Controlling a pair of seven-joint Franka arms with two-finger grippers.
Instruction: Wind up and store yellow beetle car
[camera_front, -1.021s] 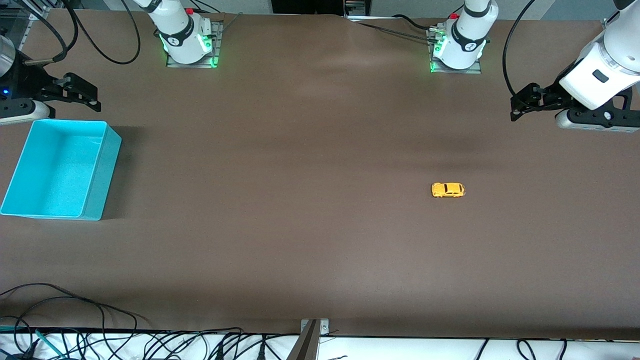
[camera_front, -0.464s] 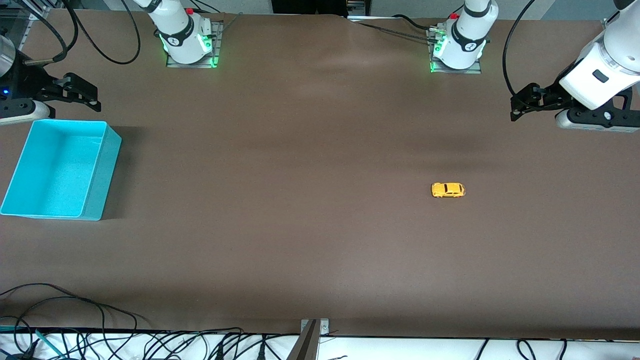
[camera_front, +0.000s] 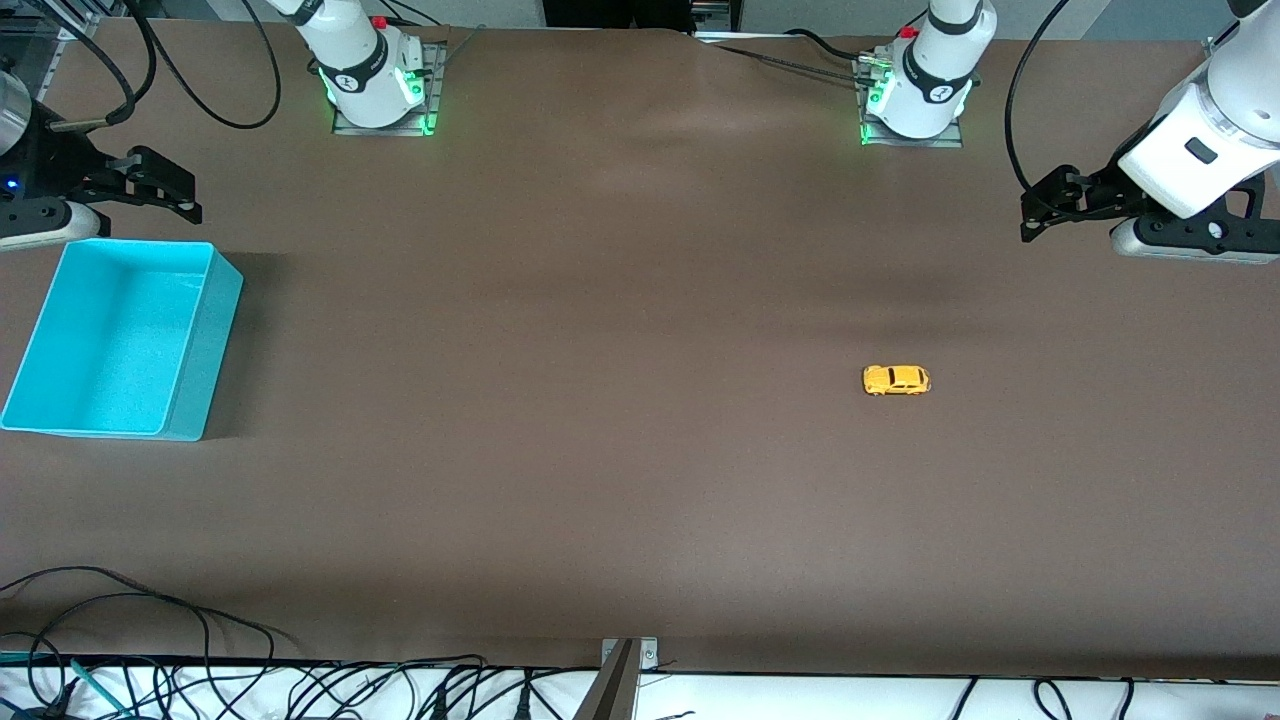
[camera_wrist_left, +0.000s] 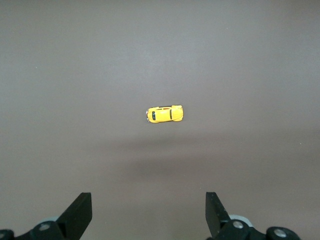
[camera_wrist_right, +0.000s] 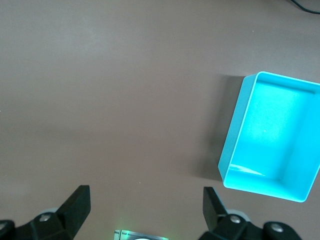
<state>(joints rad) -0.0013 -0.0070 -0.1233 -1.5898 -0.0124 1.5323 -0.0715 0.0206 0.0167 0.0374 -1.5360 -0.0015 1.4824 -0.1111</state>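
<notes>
A broad desk (camera_front: 600, 450) covered in a plain brown sheet fills the scene under soft, even light, faint creases showing near its upper edge, while a tangle of black cables (camera_front: 200, 685) runs along a white strip at the edge nearest the front camera.

Tiny yellow beetle car (camera_front: 896, 380), dark windows, upright on its wheels, toward left arm's table end
</notes>
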